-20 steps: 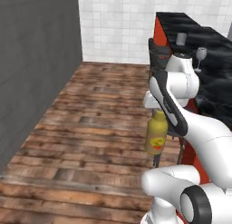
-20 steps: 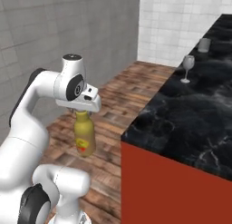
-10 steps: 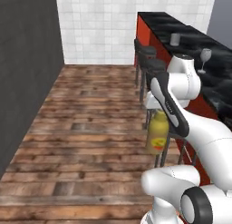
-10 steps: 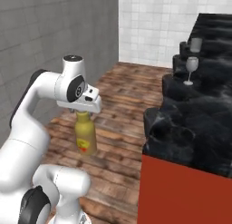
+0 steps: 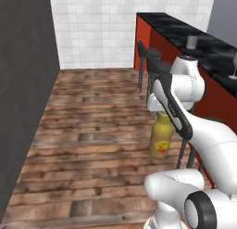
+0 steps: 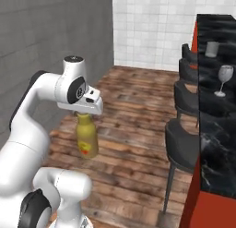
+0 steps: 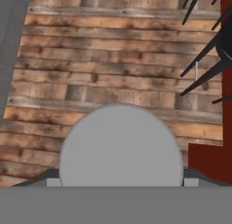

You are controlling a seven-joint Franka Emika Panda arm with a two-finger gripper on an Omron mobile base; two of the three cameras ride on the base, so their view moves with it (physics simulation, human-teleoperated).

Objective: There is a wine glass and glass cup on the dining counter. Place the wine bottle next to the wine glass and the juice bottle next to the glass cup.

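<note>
Views swung with the base, bottle unchanged in grip | gripper (image 6: 84,113) clamped on juice bottle (image 6: 86,138), hanging above floor | glass cup (image 6: 211,49), wine glass (image 6: 224,77) on tabletop (image 5: 208,49) | advice: keep bottle upright, set beside cup

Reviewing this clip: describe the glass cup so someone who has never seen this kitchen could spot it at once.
Find the long dining counter with its black marble top on a red base. The glass cup stands on that top, toward the tiled back wall. It is a short, stemless grey tumbler, unlike the clear stemmed wine glass standing nearer the robot.
</note>
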